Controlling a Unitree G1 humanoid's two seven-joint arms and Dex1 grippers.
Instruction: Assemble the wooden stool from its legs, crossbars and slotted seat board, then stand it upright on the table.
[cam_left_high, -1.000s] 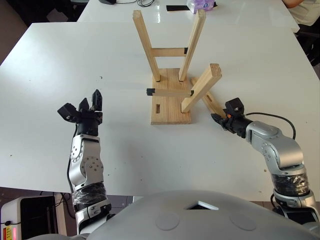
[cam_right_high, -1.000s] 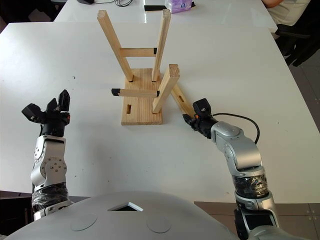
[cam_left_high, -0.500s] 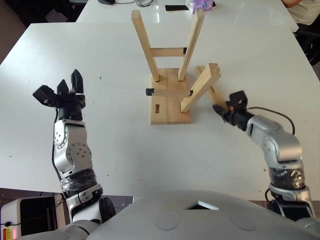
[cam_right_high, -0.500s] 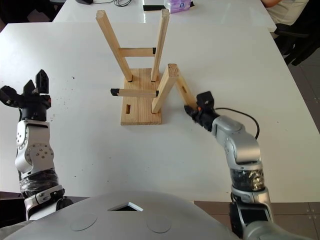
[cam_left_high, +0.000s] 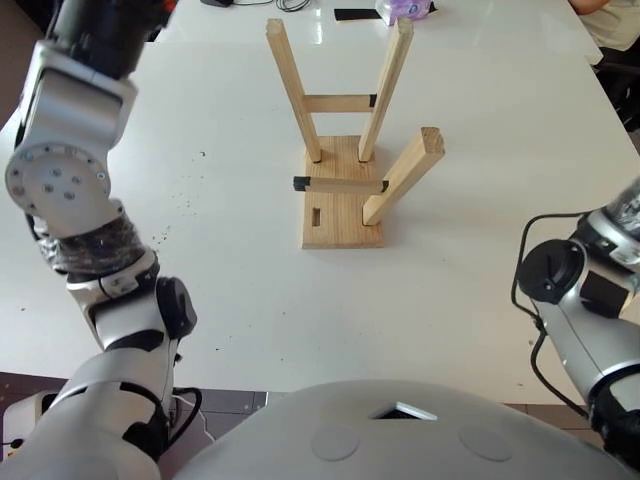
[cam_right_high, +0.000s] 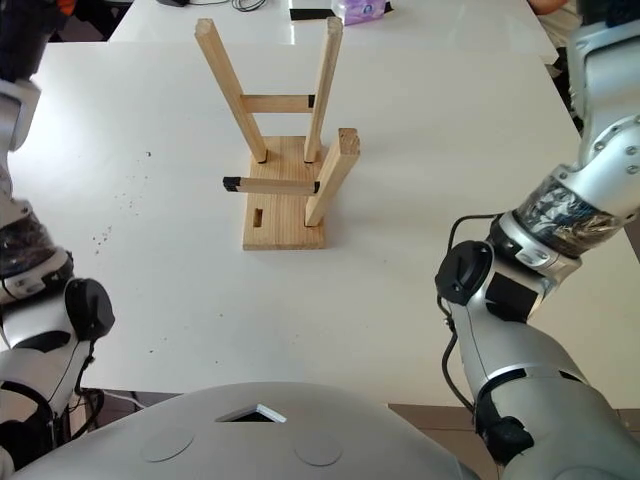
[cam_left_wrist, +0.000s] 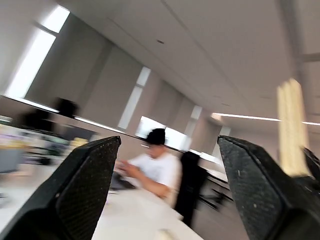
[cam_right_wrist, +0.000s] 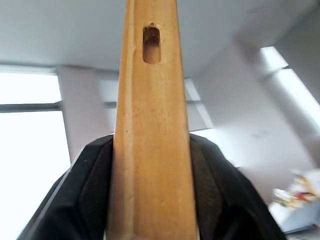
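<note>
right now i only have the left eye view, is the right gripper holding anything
observer: Yes, the right gripper is shut on a wooden leg.
operator: any slot on the bit sticking out
observer: Yes, one slot beyond the grip, facing the wrist camera.
operator: and the left one
observer: The left gripper is open, with nothing between its fingers.
</note>
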